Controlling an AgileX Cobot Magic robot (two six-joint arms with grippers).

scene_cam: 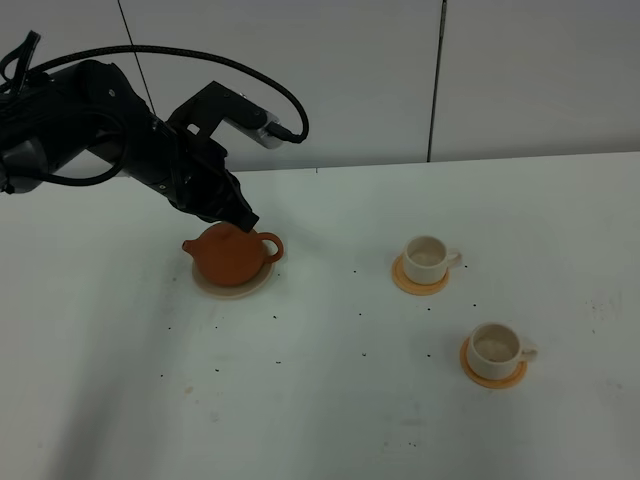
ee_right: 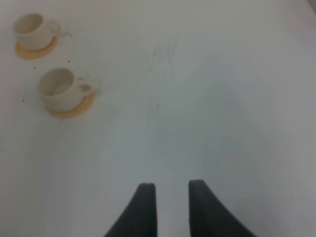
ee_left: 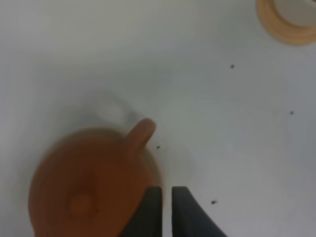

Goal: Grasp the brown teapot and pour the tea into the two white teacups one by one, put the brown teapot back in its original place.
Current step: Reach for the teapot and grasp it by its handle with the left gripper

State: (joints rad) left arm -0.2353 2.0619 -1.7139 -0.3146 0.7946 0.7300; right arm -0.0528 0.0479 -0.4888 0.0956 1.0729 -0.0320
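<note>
left gripper (ee_left: 166, 189) nearly closed, empty, beside cropped brown teapot (ee_left: 86, 177); right gripper (ee_right: 171, 186) slightly open, empty

The brown teapot (scene_cam: 229, 255) stands on a saucer (scene_cam: 238, 291) on the table (scene_cam: 320, 420), left of the middle of the frame. Well apart, right of the middle, the upper teacup (scene_cam: 427, 258) sits on the upper coaster (scene_cam: 418, 286). The lower teacup (scene_cam: 495, 348), on the lower coaster (scene_cam: 490, 378), is below it and further right.

We have bare counter (scene_cam: 330, 400) between the brown teapot (scene_cam: 228, 256) and the two white teacups (scene_cam: 427, 258) (scene_cam: 495, 347); the left arm (scene_cam: 100, 130) overhangs the teapot.
</note>
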